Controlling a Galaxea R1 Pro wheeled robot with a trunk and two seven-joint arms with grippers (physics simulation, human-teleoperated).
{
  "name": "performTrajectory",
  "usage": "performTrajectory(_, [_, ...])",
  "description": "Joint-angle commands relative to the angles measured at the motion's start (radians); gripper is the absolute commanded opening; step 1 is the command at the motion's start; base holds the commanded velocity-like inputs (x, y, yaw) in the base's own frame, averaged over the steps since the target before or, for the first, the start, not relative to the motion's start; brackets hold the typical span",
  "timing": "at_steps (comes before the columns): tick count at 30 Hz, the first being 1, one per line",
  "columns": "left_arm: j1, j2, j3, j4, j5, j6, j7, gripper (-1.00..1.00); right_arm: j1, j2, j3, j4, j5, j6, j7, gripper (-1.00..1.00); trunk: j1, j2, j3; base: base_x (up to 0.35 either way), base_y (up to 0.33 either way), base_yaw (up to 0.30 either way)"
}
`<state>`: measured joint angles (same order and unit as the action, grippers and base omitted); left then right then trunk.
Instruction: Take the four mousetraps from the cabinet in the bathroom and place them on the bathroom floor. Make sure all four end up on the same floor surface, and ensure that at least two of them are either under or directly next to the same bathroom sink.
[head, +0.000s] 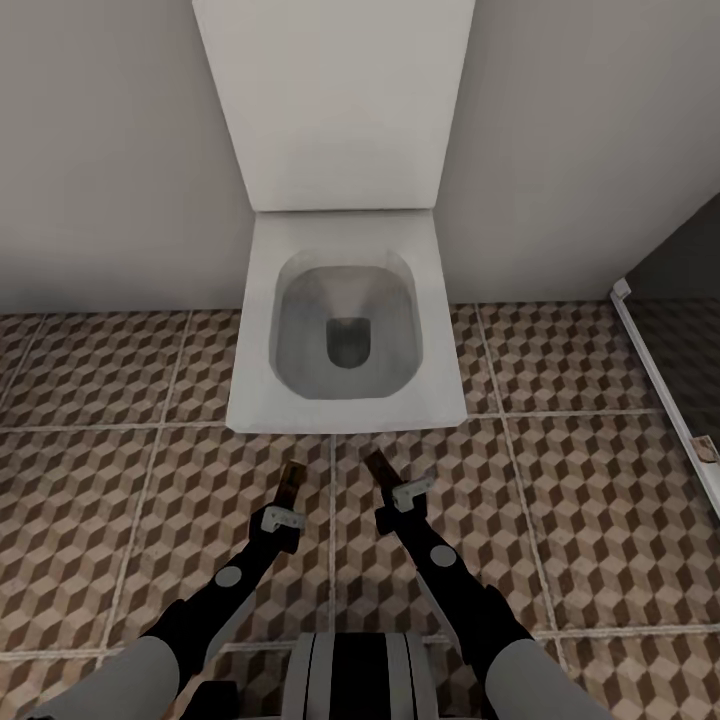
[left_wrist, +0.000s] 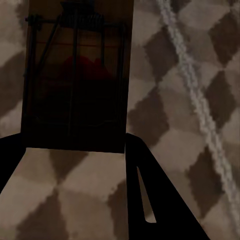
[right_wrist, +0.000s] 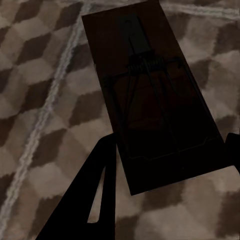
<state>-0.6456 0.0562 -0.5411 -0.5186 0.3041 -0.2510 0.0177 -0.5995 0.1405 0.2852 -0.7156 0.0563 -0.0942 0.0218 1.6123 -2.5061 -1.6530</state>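
**Both claws hold a mousetrap above the tiled floor, facing the toilet**

Nearest the head camera, the robot's trunk (head: 360, 675) sits at the lower edge, with both dark arms reaching forward over the bathroom floor (head: 120, 520), which is laid in large tiles with a brown, beige and white cube pattern and pale grout lines.

The left claw (head: 287, 500) is clamped on the left mousetrap (head: 291, 482), a small brown slab projecting forward past the fingertips. In the left wrist view this same trap (left_wrist: 77, 75) lies between the dark fingers (left_wrist: 155, 200), its wire spring and bar visible on the upper face, with patterned tile behind it.

The right claw (head: 395, 492) is likewise clamped on the right mousetrap (head: 380, 468), which angles forward and slightly leftward. The right wrist view shows this trap (right_wrist: 150, 95) held between the fingers (right_wrist: 92, 200), coil spring and wire frame on top, above the tiles.

Whether either trap touches the floor cannot be told.

Beyond the claws stands a white toilet (head: 345, 330), lid raised against the pale wall (head: 100, 150). At far right, a white-edged frame (head: 660, 385) runs along the floor.
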Motion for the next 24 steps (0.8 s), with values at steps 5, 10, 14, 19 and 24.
performTrajectory(5, [0.0, 0.001, -0.008, 0.0, 0.007, -0.004, 0.005, -1.0, 0.0, 0.001, -0.001, 0.023, 0.005, -0.005, 0.002, -1.0, 0.0, 0.0, 0.0, 0.0, 0.0, 0.0])
performTrajectory(10, [-0.001, -0.001, -0.008, 0.0, 0.007, -0.004, 0.005, -1.0, 0.0, 0.001, -0.002, 0.056, 0.006, -0.007, 0.001, -1.0, 0.0, 0.0, 0.0, 0.0, 0.0, 0.0])
performTrajectory(14, [0.0, -0.004, -0.009, 0.003, 0.007, -0.003, 0.005, -1.0, 0.0, 0.001, -0.003, 0.066, 0.006, -0.017, 0.001, -1.0, 0.0, 0.0, 0.0, 0.0, 0.0, 0.0])
performTrajectory(19, [0.0, -0.011, -0.014, 0.016, 0.008, -0.001, 0.005, -1.0, 0.0, 0.001, -0.003, 0.071, 0.006, -0.02, 0.001, -1.0, 0.0, 0.0, 0.0, 0.0, 0.0, 0.0])
performTrajectory(24, [0.0, -0.018, -0.015, 0.04, 0.007, -0.001, 0.005, -1.0, 0.0, 0.001, -0.003, 0.073, 0.007, -0.021, 0.001, -1.0, 0.0, 0.0, 0.0, 0.0, 0.0, 0.0])
